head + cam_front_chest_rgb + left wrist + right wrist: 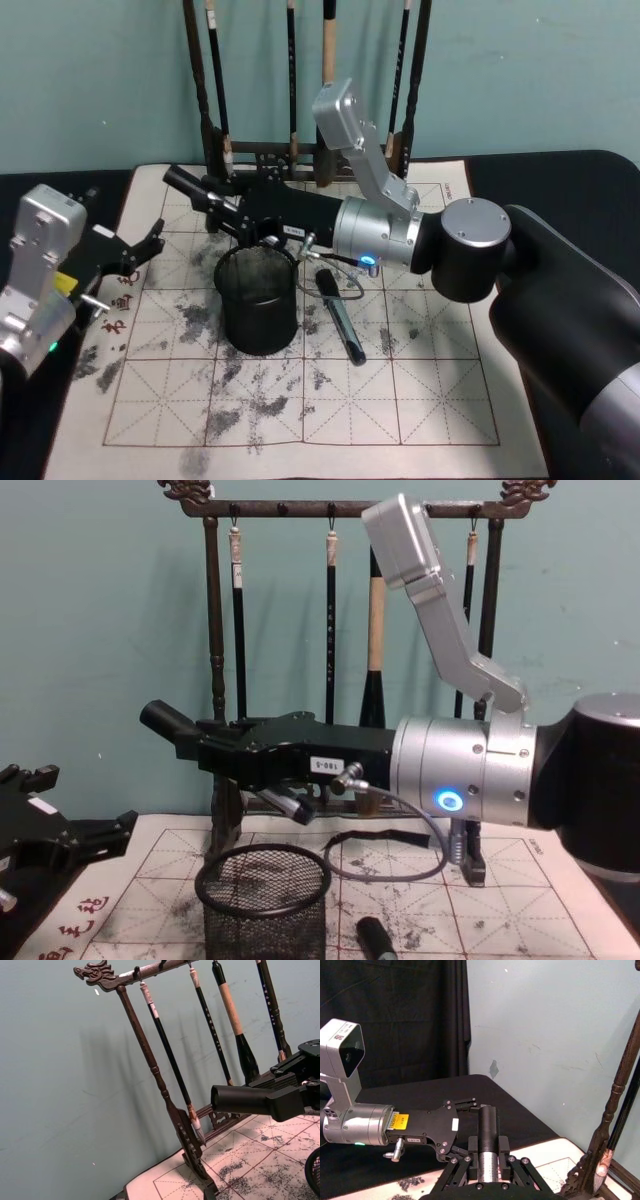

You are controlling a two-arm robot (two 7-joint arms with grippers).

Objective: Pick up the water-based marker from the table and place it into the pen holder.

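My right gripper [215,208] is shut on a black water-based marker [183,182], held at a slant above the far rim of the pen holder [258,322]. The marker's free end [160,720] points left and slightly up, past the brush rack's left post. The right wrist view shows the marker [488,1132] clamped between the fingers. The round black mesh pen holder [262,915] stands on the inked mat just below the gripper [205,745]. My left gripper [148,242] rests open at the mat's left edge, holding nothing.
A second dark pen [340,320] lies on the mat just right of the holder. The tall wooden rack hung with brushes [290,90] stands at the mat's far edge, close behind the right gripper. A thin cable [345,265] loops under the right wrist.
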